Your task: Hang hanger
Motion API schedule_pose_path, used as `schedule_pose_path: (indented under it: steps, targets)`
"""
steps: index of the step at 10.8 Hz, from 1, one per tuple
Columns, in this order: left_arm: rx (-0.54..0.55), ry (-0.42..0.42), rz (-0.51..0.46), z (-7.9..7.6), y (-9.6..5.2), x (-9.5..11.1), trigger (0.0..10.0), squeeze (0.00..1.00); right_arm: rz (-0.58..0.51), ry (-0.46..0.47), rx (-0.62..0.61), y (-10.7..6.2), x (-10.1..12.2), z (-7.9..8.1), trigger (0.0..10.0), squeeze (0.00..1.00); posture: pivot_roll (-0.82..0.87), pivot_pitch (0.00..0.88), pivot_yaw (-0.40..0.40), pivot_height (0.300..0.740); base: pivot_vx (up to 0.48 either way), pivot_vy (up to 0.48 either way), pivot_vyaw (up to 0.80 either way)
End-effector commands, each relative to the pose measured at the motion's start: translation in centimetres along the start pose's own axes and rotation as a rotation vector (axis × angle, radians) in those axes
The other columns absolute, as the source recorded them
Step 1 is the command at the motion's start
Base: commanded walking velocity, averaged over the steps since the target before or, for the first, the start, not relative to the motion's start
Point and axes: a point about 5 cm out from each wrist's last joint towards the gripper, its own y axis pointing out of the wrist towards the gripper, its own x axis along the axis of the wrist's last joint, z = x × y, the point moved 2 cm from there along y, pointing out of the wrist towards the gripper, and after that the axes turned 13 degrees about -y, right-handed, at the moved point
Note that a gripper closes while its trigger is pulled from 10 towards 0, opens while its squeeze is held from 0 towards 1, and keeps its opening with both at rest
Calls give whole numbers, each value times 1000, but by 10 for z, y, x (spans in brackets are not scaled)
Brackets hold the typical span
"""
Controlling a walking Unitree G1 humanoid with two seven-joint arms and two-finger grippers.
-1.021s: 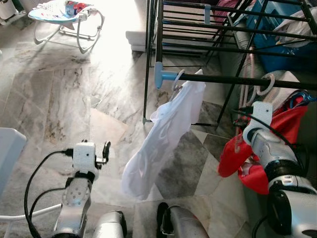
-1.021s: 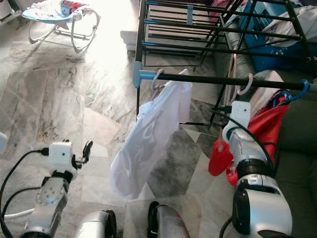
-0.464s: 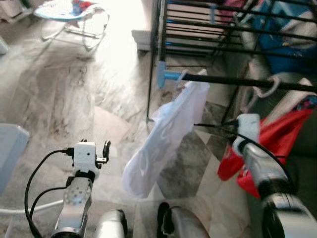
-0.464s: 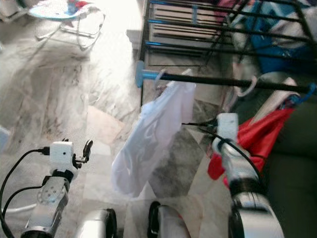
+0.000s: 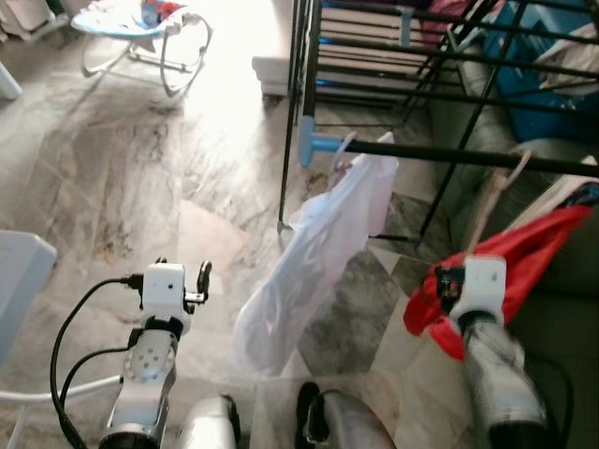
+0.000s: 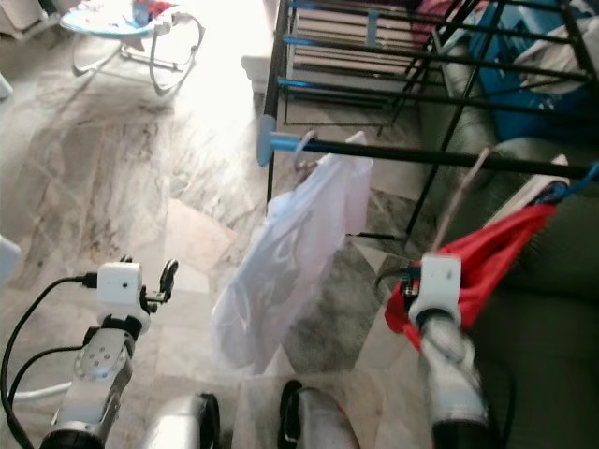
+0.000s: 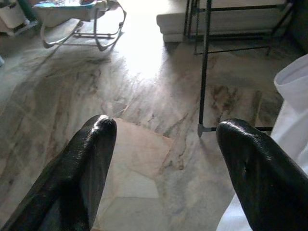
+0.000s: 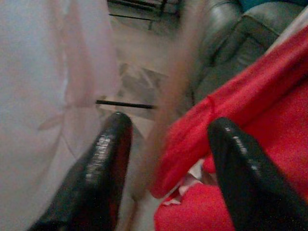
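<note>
A pale pink hanger (image 6: 463, 196) beside a red garment (image 5: 524, 253) hangs tilted from the black rail (image 5: 449, 156) of a drying rack. My right arm (image 5: 484, 281) is low in front of the red garment. In the right wrist view the right gripper (image 8: 168, 120) is open, with the blurred hanger stem between its fingers (image 8: 103, 159) and the red cloth beside one of them. A white garment (image 5: 314, 267) hangs near the rail's blue end cap (image 5: 309, 145). My left gripper (image 5: 199, 278) is held open over the floor, holding nothing.
The rack's upper bars (image 5: 393, 56) stretch across the back, with blue items (image 5: 533, 65) behind. A dark sofa (image 6: 552, 327) lies on the right. A baby bouncer (image 5: 140, 19) stands at the far left and a pale bin (image 5: 19, 271) at the left edge. Marble floor lies between.
My right arm has moved a short way at about the same height. The hanger beside the red garment stays hooked on the rail, now tilted. The left arm has moved only a little.
</note>
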Motion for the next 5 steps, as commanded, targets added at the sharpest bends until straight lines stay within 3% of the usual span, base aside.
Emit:
schedule_pose_path:
  steps: [1, 5]
  targets:
    - [4, 5, 23, 0, -3, -6, 10000, 0, -13, -14, -48, -5, 3, -6, 10000, 1000, 2, 167, -76, 740, 0, 0, 0]
    - [17, 1, 17, -3, -3, -7, 10000, 0, -175, -21, -154, -12, 30, -22, 10000, 1000, -1, 166, -78, 740, 0, 0, 0]
